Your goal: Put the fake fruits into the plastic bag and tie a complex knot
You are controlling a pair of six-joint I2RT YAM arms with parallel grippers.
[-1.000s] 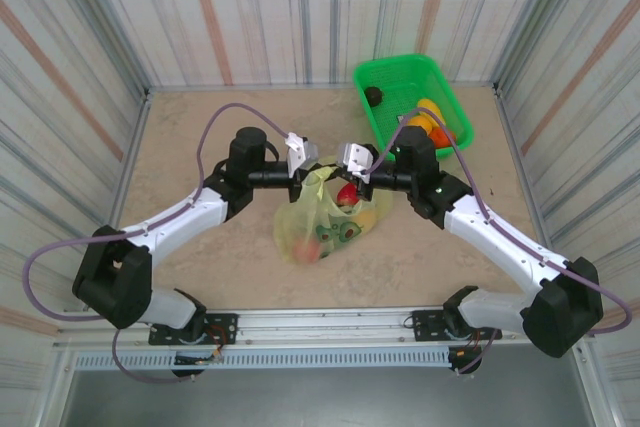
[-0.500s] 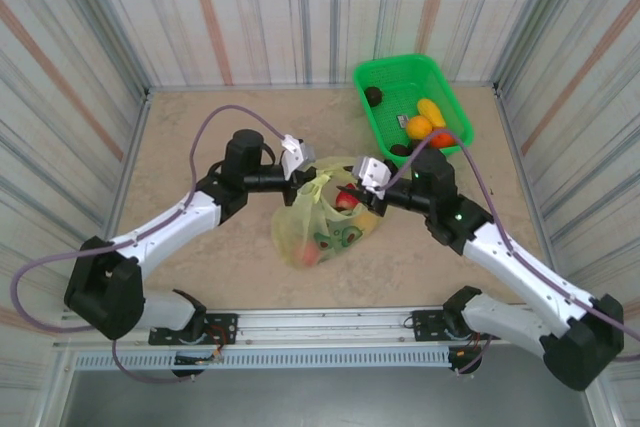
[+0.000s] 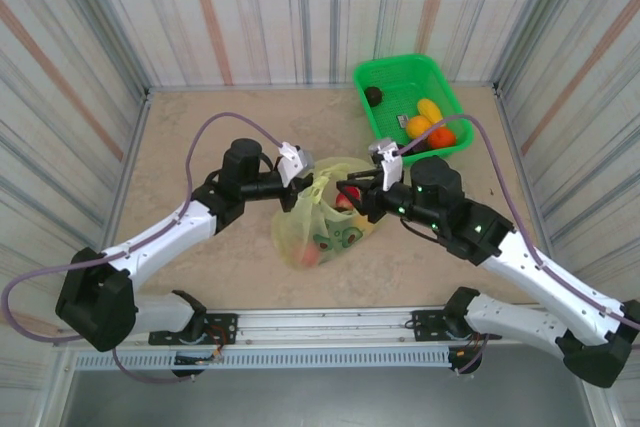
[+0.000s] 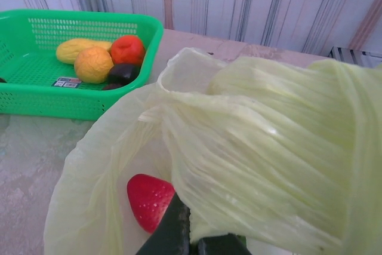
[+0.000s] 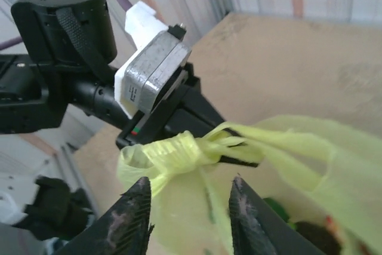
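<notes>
Looking at your left gripper, you see its fingers clamped on the bunched handle of the bag, holding it up. Your right gripper hovers just beside that bunch with its fingers apart, gripping nothing. The bag sits on the table between your arms with a strawberry inside, and more fruits lie in the basket.
</notes>
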